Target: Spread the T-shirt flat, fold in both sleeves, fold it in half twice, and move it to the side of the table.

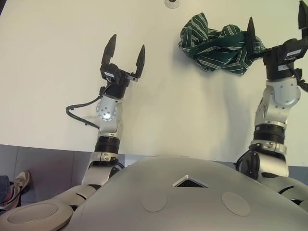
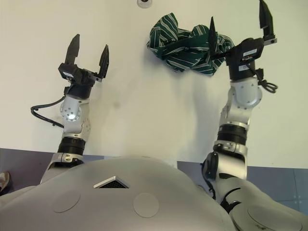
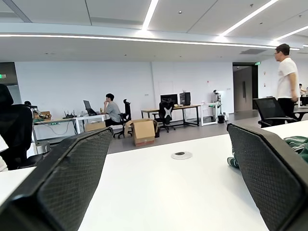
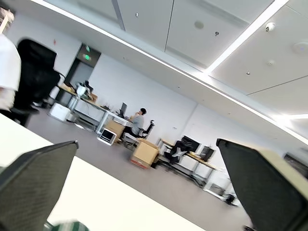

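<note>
T-shirt (image 1: 216, 45) sits in a green stripy heap at the far side of the desk (image 1: 48, 72). It lies just left of the right pincer (image 2: 237, 19), which is spread wide and holds nothing. The left pincer (image 1: 128, 43), also spread, is well apart from it, so the right arm is nearer.

Round grey cable grommet (image 3: 181, 155), lying flush. Behind it, a brown cardboard box (image 3: 144, 133) stands on the grey floor (image 3: 192, 134), near black office chairs (image 3: 166, 113) and a long desk (image 3: 192, 107) carrying dark monitors (image 3: 169, 98). Ceiling light strips (image 3: 150, 9) are lit.
</note>
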`<state>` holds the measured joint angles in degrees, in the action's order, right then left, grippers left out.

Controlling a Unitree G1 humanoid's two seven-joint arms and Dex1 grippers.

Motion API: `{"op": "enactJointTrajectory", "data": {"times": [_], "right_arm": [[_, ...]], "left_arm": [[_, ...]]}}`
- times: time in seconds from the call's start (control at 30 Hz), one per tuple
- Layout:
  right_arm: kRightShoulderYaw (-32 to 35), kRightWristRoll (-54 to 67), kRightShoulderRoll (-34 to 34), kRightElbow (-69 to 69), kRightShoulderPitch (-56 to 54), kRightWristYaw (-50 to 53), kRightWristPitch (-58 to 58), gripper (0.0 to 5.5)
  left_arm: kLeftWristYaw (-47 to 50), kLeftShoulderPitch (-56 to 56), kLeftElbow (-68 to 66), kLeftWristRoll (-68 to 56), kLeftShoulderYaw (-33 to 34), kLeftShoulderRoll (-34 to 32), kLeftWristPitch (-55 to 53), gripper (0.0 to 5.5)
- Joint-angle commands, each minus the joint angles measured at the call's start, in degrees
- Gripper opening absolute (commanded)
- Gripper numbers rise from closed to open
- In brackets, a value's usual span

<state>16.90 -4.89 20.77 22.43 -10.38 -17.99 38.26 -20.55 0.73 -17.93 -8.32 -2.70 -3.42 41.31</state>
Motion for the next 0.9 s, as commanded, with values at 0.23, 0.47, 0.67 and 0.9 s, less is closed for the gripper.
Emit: {"op": "enactJointTrajectory", "data": {"times": [0.23, 0.47, 0.67, 0.9], "right_arm": [[-14.6, -31.2, 15.6, 16.0, -12.4, 19.8, -8.7, 5.40], [-28.2, -35.3, 15.5, 23.2, -13.9, 15.0, -5.3, 5.40], [-35.5, -6.6, 17.5, -4.4, 1.1, -11.3, 3.7, 5.40], [-41.0, -1.6, 20.2, -17.1, 10.1, -23.5, 1.1, 5.40]], "left_arm": [[0.3, -3.0, -3.7, 0.7, 0.1, 0.6, -0.2, 4.38], [0.3, -3.8, -4.7, 0.9, 0.0, 0.8, 0.4, 4.38], [0.1, -3.9, -5.2, 0.7, 0.2, 0.7, 0.7, 4.38], [0.1, -4.0, -5.1, 0.5, 0.3, 0.7, 0.7, 4.38]]}}
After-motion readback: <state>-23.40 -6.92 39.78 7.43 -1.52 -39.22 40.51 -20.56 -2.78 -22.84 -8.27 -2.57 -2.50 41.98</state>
